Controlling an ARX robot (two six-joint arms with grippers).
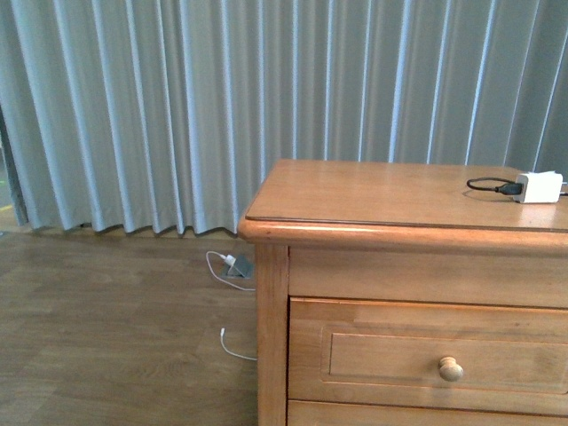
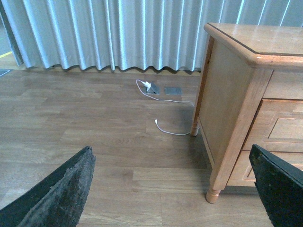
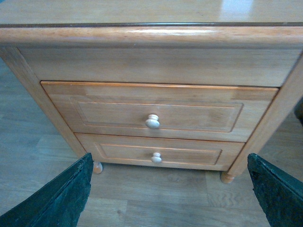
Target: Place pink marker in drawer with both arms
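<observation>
The pink marker is not in view in any frame. The top drawer (image 3: 156, 111) of the wooden cabinet is shut, with a round pale knob (image 3: 152, 122); it also shows in the front view (image 1: 426, 355) with its knob (image 1: 451, 368). My right gripper (image 3: 170, 198) is open and empty, facing the cabinet front from a distance, above the floor. My left gripper (image 2: 170, 194) is open and empty, high over the floor beside the cabinet's left side (image 2: 222, 104). Neither arm shows in the front view.
A white charger block (image 1: 539, 186) with a black cable lies on the cabinet top (image 1: 382, 191). A second, lower drawer (image 3: 158, 153) is shut. A white cable (image 2: 165, 127) and floor socket (image 2: 154, 88) lie on the wooden floor by the grey curtain (image 1: 222, 106).
</observation>
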